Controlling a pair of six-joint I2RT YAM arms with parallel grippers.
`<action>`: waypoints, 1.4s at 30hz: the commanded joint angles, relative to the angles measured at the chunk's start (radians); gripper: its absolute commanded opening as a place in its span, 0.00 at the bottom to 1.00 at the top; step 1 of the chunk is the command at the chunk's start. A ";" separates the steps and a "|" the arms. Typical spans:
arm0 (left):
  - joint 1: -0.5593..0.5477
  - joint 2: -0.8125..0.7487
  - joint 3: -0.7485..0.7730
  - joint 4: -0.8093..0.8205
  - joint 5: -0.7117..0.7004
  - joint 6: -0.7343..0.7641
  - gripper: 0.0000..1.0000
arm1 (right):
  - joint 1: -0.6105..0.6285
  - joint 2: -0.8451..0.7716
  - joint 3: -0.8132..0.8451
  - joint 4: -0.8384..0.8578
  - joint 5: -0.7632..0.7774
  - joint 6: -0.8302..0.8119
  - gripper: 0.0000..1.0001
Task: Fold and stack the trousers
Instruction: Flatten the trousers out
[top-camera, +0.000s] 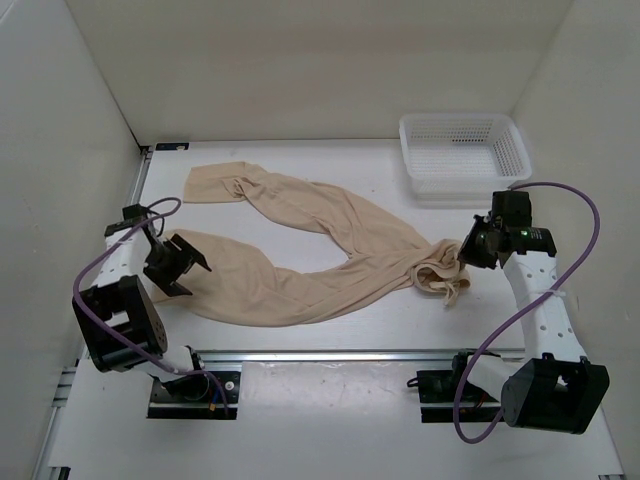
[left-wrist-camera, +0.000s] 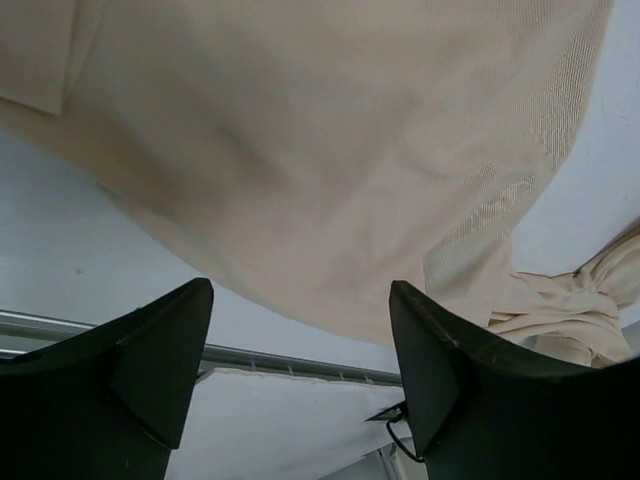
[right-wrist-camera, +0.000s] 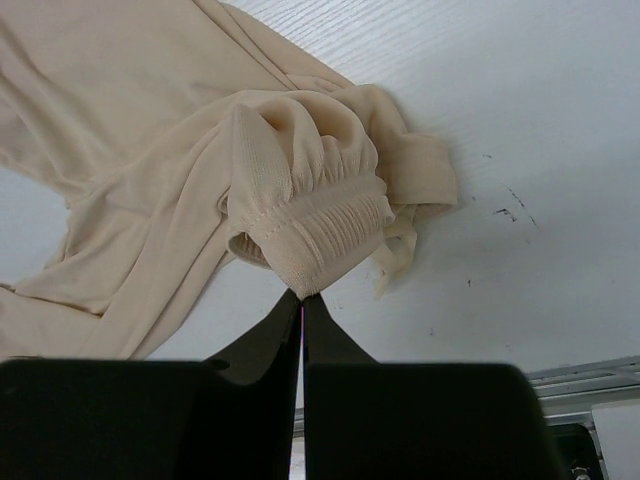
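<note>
I have the trousers (top-camera: 320, 260) lying unfolded on the worktop (top-camera: 330, 160) in a wide V. The waistband (right-wrist-camera: 320, 235) is bunched at 3 o'clock, one leg runs out to 10 o'clock and the other to 8 o'clock. The right fingers (right-wrist-camera: 290, 325) are pressed together on the elastic edge of the waistband, holding a small pinch of it. The left fingers (left-wrist-camera: 170, 340) stand wide apart over the end of the near leg at 8 o'clock and hold nothing. The basket (top-camera: 462, 186) sits at 1 o'clock, apart from the cloth.

As I judge it, the step in hand is getting a second hold so the legs can be laid together. I would lower the left fingers at the cuff's edge, take both layers, and pull gently against the right pinch so the thin fabric draws flat. That pinch looks shallow, and a hard tug could slip it.
</note>
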 joint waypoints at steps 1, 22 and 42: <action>-0.059 -0.001 0.005 0.060 -0.027 -0.046 0.82 | -0.003 -0.002 0.011 0.031 -0.036 0.015 0.00; -0.325 0.074 -0.072 0.062 -0.171 -0.232 0.52 | -0.003 -0.002 0.009 0.051 -0.086 0.024 0.00; -0.360 0.105 -0.158 0.052 -0.282 -0.322 0.70 | -0.003 0.001 0.022 0.062 -0.079 0.015 0.00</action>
